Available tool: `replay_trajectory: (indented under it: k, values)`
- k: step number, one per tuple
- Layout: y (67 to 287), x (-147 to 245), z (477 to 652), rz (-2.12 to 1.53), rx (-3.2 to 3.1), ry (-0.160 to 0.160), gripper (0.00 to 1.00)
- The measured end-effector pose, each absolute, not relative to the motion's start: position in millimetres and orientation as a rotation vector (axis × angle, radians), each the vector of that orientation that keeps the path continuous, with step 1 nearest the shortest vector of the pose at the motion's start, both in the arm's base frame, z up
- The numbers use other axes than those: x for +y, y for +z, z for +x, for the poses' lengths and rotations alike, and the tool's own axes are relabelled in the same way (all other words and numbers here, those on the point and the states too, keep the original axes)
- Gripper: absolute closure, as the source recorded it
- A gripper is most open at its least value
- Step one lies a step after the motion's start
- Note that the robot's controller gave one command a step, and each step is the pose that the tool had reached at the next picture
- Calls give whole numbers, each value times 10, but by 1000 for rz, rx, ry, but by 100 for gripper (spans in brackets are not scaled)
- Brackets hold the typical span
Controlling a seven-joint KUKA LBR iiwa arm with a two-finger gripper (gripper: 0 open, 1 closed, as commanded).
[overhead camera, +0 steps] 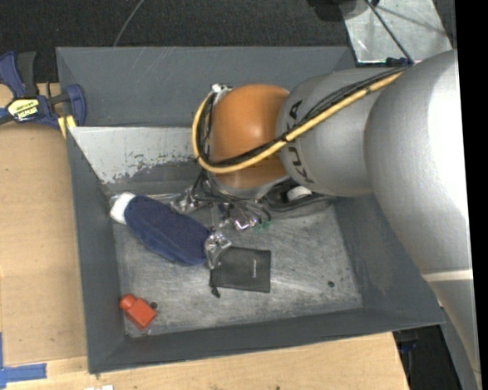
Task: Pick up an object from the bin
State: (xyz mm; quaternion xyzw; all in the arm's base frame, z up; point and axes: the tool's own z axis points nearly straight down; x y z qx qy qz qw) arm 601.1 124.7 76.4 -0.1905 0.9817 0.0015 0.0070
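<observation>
- Gripper [221, 243] hovered over the upper-left corner of black flat pouch [245, 273], mid bin [99, 267]; its opening couldn't be told.
- Pouch lay below-right of it; navy sock [163, 229] just left, lying diagonally.

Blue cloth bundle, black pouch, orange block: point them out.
Blue cloth bundle [167, 229]: camera view, middle of its blue body.
Black pouch [243, 271]: camera view, centre of its top face.
Orange block [137, 311]: camera view, its top face.
</observation>
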Motion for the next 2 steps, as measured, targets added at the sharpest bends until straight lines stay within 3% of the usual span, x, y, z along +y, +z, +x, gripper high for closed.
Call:
replay_trajectory:
  k: [1, 2]
  values:
    - [779, 1251, 6026, -595, 3064, 5, 100]
    - [2132, 1175, 6059, -680, 3054, -1, 100]
